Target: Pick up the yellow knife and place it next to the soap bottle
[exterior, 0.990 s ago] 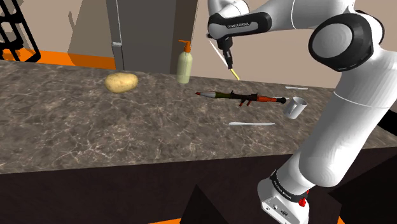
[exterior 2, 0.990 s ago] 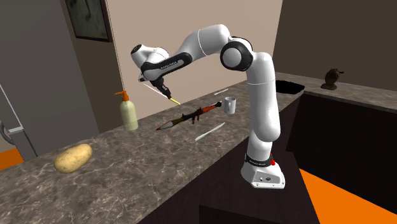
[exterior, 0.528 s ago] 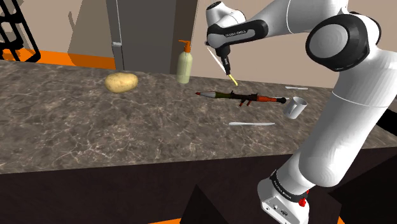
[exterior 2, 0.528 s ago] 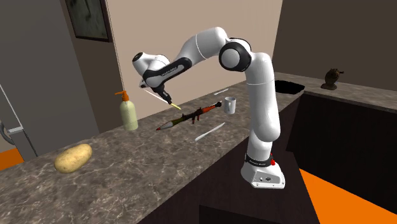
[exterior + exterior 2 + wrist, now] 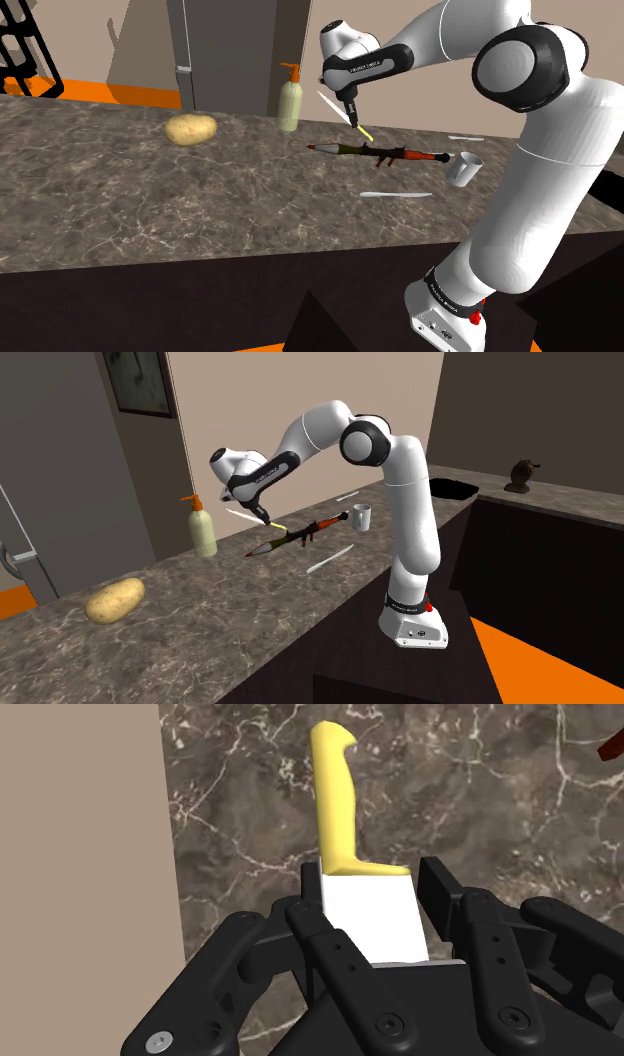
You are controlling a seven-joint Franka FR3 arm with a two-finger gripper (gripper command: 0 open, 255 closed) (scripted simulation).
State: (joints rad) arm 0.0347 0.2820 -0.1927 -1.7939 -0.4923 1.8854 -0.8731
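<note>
Running this remotely, I go through it biggest first. Dark marbled stone counter (image 5: 150, 200) takes up most of the scene. White Franka arm (image 5: 540, 160) reaches out over its far side.

Long green-and-brown toy rocket launcher (image 5: 380, 153) lies flat mid-counter. Pale green soap bottle with orange pump (image 5: 289, 105) stands upright near the back edge, on the shoulder view's left of the launcher's nose. Tan potato (image 5: 190, 128) sits well apart, further left.

Task item: yellow-handled knife with flat white blade (image 5: 340, 824) is off the counter, tilted. Its handle end points down and out past the fingertips. It hangs between bottle and launcher, nearer the launcher.

All-black two-finger gripper (image 5: 372, 894) is clamped on the white blade just behind the handle; nothing else is in it.

My risk notes:
- The pinch is on a smooth flat blade, not the handle. I judge the knife could pivot or slide if I move fast.
- The handle tip leads. A steep descent could jam it into the stone and lever the blade out of the grip.
- The launcher is near the handle's path, so a low sideways move could knock it.
- The bottle is tall and narrow. Overshooting towards it could tip it.
- Releasing too high could let the knife bounce away from the bottle.
</note>
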